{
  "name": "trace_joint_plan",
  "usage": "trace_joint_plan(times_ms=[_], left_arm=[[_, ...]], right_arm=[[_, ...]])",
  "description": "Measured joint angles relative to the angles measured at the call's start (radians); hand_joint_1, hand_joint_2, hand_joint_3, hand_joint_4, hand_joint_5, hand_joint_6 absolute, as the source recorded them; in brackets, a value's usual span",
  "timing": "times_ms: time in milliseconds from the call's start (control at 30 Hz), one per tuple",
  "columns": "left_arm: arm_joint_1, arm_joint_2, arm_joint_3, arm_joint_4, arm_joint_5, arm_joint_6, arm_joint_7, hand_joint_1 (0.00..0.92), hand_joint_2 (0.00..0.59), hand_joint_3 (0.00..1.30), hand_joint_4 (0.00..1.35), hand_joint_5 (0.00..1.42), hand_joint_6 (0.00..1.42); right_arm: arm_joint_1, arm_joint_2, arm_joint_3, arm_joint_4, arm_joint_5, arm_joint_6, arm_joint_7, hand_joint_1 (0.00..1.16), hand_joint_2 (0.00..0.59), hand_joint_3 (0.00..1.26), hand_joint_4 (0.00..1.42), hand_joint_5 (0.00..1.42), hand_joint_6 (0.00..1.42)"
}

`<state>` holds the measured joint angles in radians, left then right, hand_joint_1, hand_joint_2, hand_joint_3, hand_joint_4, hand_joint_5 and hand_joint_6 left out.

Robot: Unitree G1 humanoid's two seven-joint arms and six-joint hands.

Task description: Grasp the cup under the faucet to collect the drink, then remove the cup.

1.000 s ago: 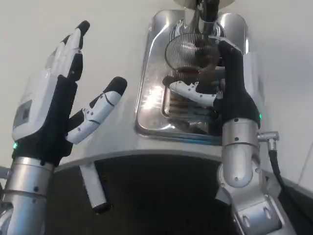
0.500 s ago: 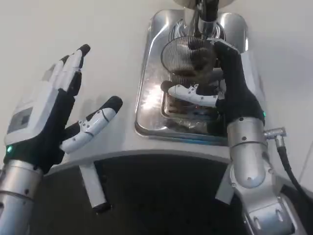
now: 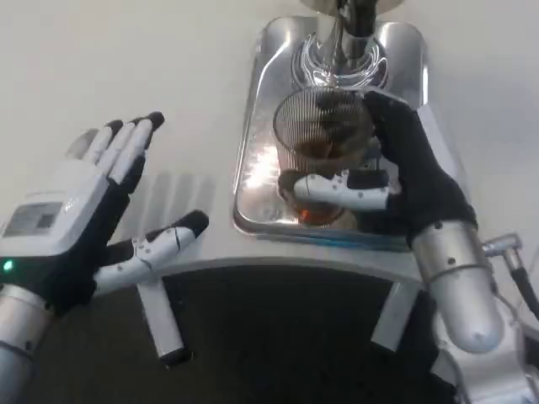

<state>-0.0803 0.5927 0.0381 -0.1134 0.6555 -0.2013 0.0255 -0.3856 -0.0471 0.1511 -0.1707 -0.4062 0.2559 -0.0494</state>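
A ribbed clear glass cup (image 3: 322, 151), round and fluted with fine vertical lines, holds a dark brown drink low inside. It sits over the polished steel drip tray (image 3: 261, 109), a shiny rounded-corner rectangle at twelve o'clock of the white table (image 3: 126, 59). The chrome faucet (image 3: 347, 34) rises at the tray's twelve o'clock end, its glossy flared base just beyond the cup's rim. The right hand (image 3: 396, 181) grasps the cup, its white thumb lying across the near wall and black fingers wrapped round the three o'clock side. At nine o'clock the left hand (image 3: 88, 227) is released, fingers spread flat above the matte tabletop, holding nothing.
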Motion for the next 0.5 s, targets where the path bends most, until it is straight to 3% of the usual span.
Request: trace_joint_plan(times_ms=[200,500], left_arm=[[0.023,0.018,0.000,-0.001,0.037,-0.002,0.000,0.000,0.143,0.00,0.00,0.00,0.00],[0.033,0.065,0.003,-0.053,0.102,-0.004,0.000,0.000,0.132,0.00,0.00,0.00,0.00]], right_arm=[[0.039,-0.026,-0.011,-0.090,0.024,0.022,0.063,1.16,0.455,0.77,0.81,0.83,0.97],[0.094,-0.125,-0.083,-0.317,0.097,0.135,0.212,1.16,0.457,0.74,0.77,0.82,0.96]])
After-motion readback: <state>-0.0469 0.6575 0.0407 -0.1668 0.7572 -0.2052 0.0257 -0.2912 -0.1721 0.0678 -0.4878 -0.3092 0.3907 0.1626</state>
